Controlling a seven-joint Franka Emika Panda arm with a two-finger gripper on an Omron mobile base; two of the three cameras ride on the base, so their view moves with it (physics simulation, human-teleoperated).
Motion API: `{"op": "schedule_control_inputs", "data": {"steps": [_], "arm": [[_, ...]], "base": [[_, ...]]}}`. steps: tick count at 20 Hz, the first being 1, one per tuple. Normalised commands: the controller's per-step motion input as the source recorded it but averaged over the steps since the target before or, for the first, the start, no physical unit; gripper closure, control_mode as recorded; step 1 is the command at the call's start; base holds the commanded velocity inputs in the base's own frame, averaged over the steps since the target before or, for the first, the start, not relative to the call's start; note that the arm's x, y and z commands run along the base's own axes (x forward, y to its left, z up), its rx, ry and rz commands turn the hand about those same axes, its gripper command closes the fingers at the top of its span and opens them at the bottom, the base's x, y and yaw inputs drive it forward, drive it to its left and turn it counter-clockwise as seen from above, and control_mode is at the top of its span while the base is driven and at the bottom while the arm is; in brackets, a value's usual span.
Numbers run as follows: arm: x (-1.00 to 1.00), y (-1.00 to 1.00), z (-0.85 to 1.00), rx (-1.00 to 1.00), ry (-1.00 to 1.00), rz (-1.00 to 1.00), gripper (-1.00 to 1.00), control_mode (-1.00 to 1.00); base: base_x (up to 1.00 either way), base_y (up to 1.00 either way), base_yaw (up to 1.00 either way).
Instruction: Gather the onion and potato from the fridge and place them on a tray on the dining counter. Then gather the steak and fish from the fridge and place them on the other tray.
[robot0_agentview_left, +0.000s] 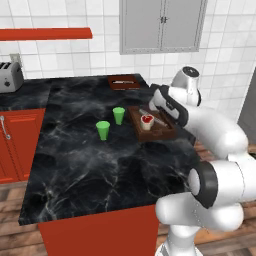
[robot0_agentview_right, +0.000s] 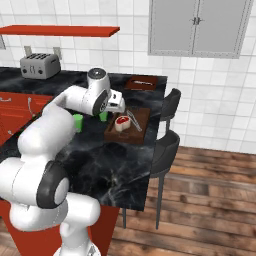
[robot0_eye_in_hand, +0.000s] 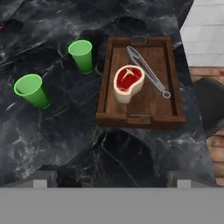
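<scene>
A raw red steak (robot0_eye_in_hand: 128, 82) lies in a walled wooden box (robot0_eye_in_hand: 104, 87) beside metal tongs (robot0_eye_in_hand: 148, 71), on the black marble dining counter (robot0_agentview_left: 90, 165). My gripper (robot0_eye_in_hand: 111, 181) hovers above the counter just short of the box's near end. It is open, its fingertips (robot0_eye_in_hand: 40, 179) stand wide apart, and nothing is between them. In the right base view the hand (robot0_agentview_right: 118, 102) hangs next to the steak (robot0_agentview_right: 121, 123). A flat reddish-brown tray (robot0_agentview_left: 123, 81) lies at the counter's far end. Fridge, onion, potato and fish are out of view.
Two green cups (robot0_eye_in_hand: 31, 89) (robot0_eye_in_hand: 82, 54) stand left of the box. A toaster (robot0_agentview_left: 10, 76) sits on the back counter over red cabinets (robot0_agentview_left: 15, 145). Dark stools (robot0_agentview_right: 165, 145) stand along the counter's right edge, which drops to the wooden floor.
</scene>
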Motion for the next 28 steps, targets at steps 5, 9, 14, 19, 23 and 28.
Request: {"op": "schedule_control_inputs", "data": {"steps": [5,9,14,19,23,28], "arm": [[-1.00,0.00,0.43,0.00,-0.06,0.02,-1.00,-1.00],[-0.77,0.00,0.37,0.02,-0.01,-0.11,-1.00,-1.00],[-0.46,0.00,0.38,0.03,-0.03,-0.11,-1.00,-1.00],[-0.21,0.00,0.09,0.03,-0.10,-0.02,-1.00,-1.00],[-0.26,0.00,0.00,0.01,-0.09,0.00,-1.00,-1.00],[-0.58,0.00,0.06,0.00,-0.08,0.00,-1.00,-1.00]], "base": [[0.00,0.00,0.00],[0.00,0.00,0.00],[0.00,0.00,0.00],[0.00,0.00,0.00],[0.00,0.00,0.00],[0.00,0.00,0.00]]}}
